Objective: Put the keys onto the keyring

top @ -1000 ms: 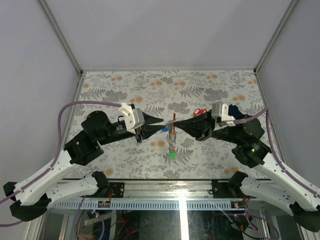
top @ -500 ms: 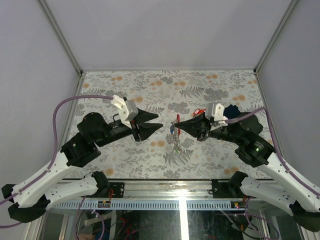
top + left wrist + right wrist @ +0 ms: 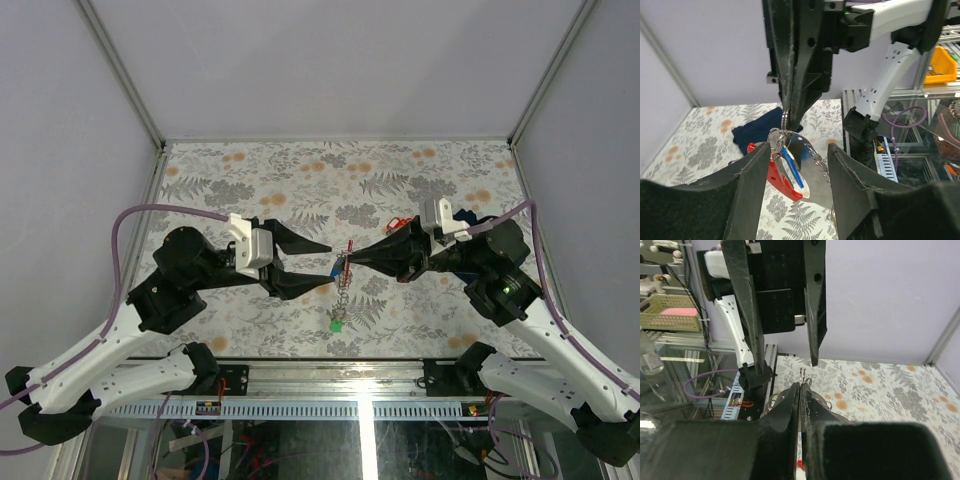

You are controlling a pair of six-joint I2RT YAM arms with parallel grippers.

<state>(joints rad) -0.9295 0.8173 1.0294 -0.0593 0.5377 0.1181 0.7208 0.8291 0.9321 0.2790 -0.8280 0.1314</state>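
At centre frame, the right gripper (image 3: 352,262) clamps the keyring (image 3: 784,121), with the tagged keys (image 3: 790,172) dangling below. The left gripper (image 3: 329,266) stands open, its jaws flanking the ring.

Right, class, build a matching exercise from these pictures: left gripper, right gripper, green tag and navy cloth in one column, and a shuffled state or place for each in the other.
Column one
1. left gripper
2. right gripper
3. green tag
4. navy cloth

Column two
A. lying on the table
B. pinched shut on the keyring
C. spread open, holding nothing
D. at the bottom end of the chain

Pairs: 1-C, 2-B, 3-D, 4-A
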